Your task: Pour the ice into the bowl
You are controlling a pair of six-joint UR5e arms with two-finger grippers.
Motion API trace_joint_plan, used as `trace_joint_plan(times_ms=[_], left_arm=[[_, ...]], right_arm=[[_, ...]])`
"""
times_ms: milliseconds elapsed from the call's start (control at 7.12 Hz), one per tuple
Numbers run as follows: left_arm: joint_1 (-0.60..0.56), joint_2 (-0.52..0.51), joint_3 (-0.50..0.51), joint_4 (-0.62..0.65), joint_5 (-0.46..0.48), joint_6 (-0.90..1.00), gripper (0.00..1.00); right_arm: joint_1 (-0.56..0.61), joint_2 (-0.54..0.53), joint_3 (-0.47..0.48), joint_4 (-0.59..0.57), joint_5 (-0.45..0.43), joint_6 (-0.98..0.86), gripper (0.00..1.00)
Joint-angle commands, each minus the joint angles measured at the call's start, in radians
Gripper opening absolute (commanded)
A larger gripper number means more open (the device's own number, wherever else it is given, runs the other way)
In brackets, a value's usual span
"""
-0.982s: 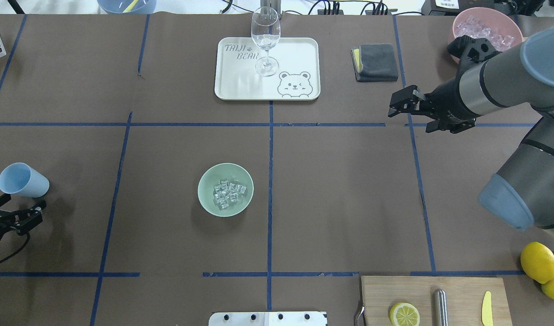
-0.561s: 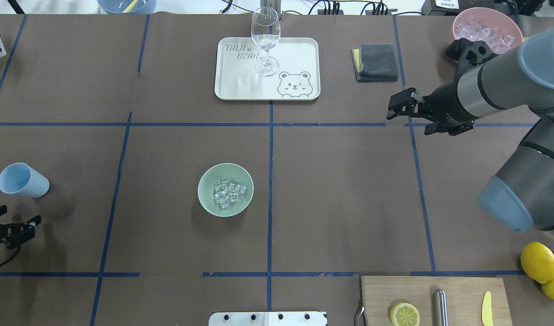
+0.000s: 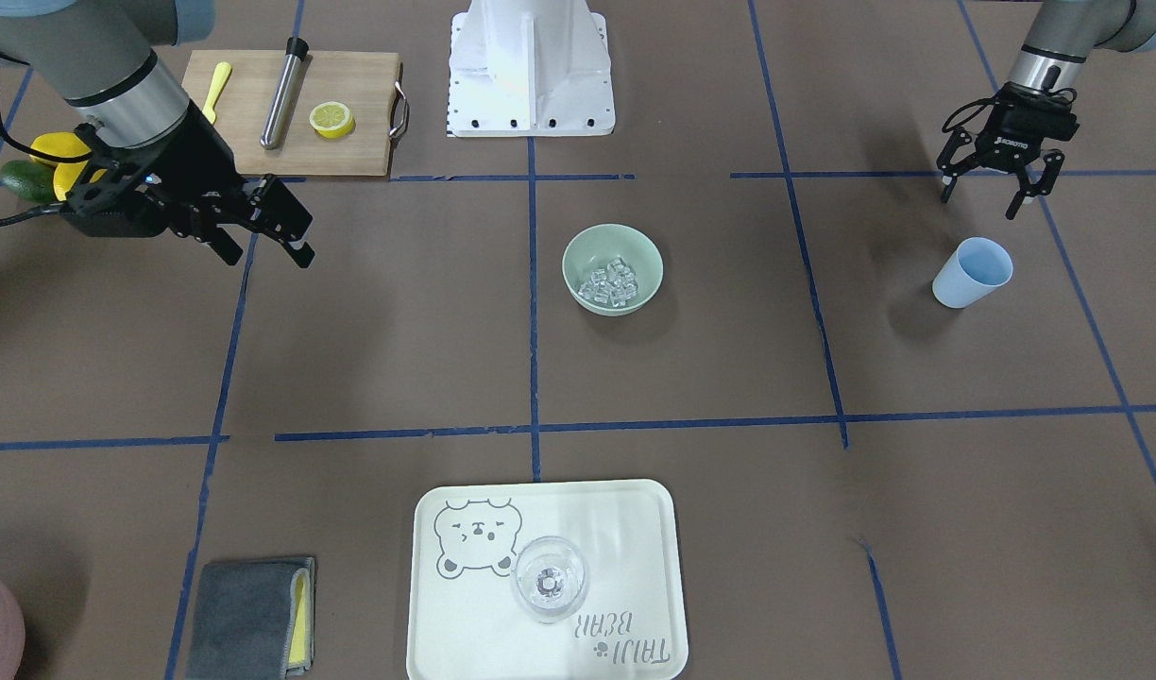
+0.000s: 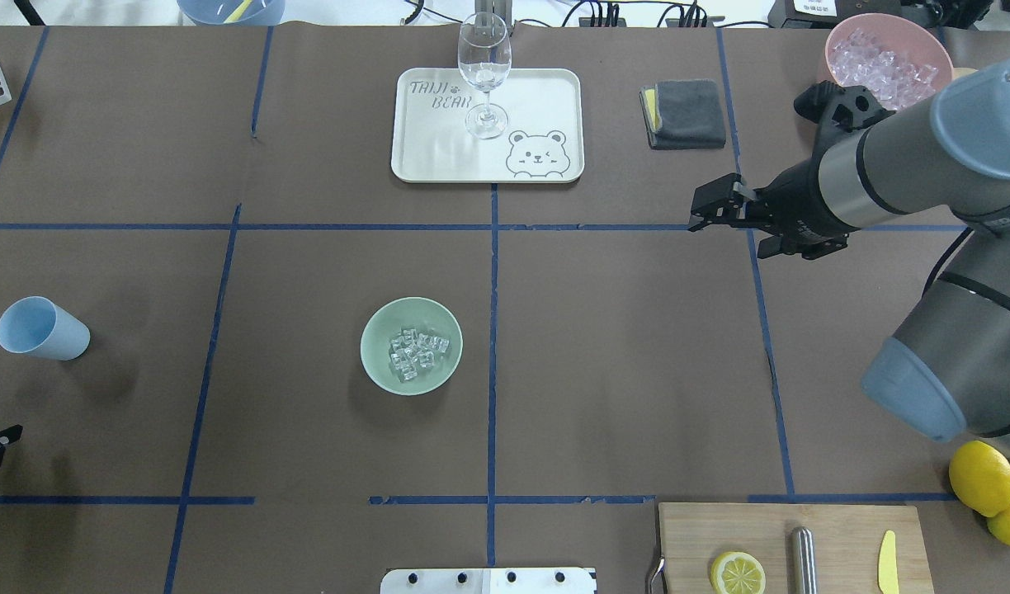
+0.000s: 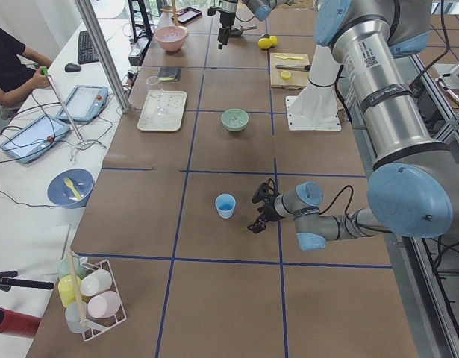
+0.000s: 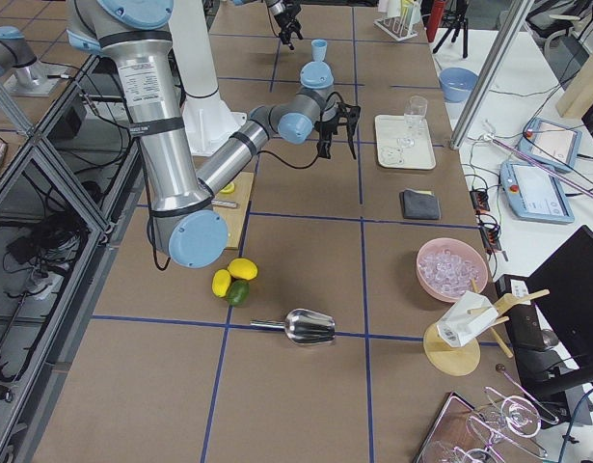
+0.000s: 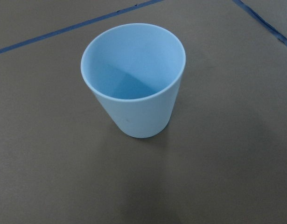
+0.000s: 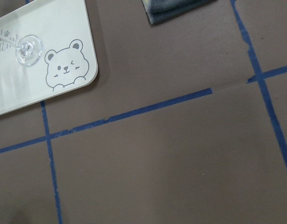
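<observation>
The mint-green bowl (image 4: 375, 367) stands left of the table's middle, and the ice (image 4: 417, 353), several clear cubes, lies inside it. The bowl also shows in the front view (image 3: 578, 255) with the ice (image 3: 613, 280). The blue cup (image 4: 41, 329) stands upright and empty at the far left, and fills the left wrist view (image 7: 134, 79). My left gripper (image 3: 977, 203) is open and empty, apart from the cup on the robot's side. My right gripper (image 4: 696, 214) is open and empty, hovering at the right, far from the bowl.
A white bear tray (image 4: 546, 99) with a wine glass (image 4: 483, 74) stands at the back centre. A grey cloth (image 4: 684, 113) and a pink bowl of ice (image 4: 888, 58) stand at the back right. A cutting board (image 4: 835, 536) with a lemon half and lemons (image 4: 981, 477) lie near right.
My left gripper has drawn back from the blue cup toward the table's near left edge, almost out of the overhead view. My right gripper has shifted slightly left.
</observation>
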Motion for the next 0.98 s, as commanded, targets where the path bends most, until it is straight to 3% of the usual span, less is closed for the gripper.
trace_joint_plan(times_ms=[0, 281, 421, 702, 842], left_arm=[[-0.242, -0.004, 0.010, 0.001, -0.203, 0.239, 1.00], [-0.610, -0.120, 0.041, 0.097, -0.511, 0.425, 1.00], [-0.684, -0.172, 0.041, 0.207, -0.596, 0.427, 1.00], [-0.784, -0.302, 0.041, 0.454, -0.681, 0.478, 1.00], [-0.894, -0.380, 0.041, 0.592, -0.819, 0.507, 1.00]], right_arm=[[-0.085, 0.056, 0.002, -0.009, -0.021, 0.023, 1.00], [-0.171, 0.149, 0.001, -0.107, -0.102, 0.077, 1.00], [-0.232, 0.191, -0.005, -0.150, -0.171, 0.100, 1.00], [-0.344, 0.275, -0.065, -0.157, -0.288, 0.190, 1.00], [-0.402, 0.298, -0.103, -0.152, -0.335, 0.215, 1.00]])
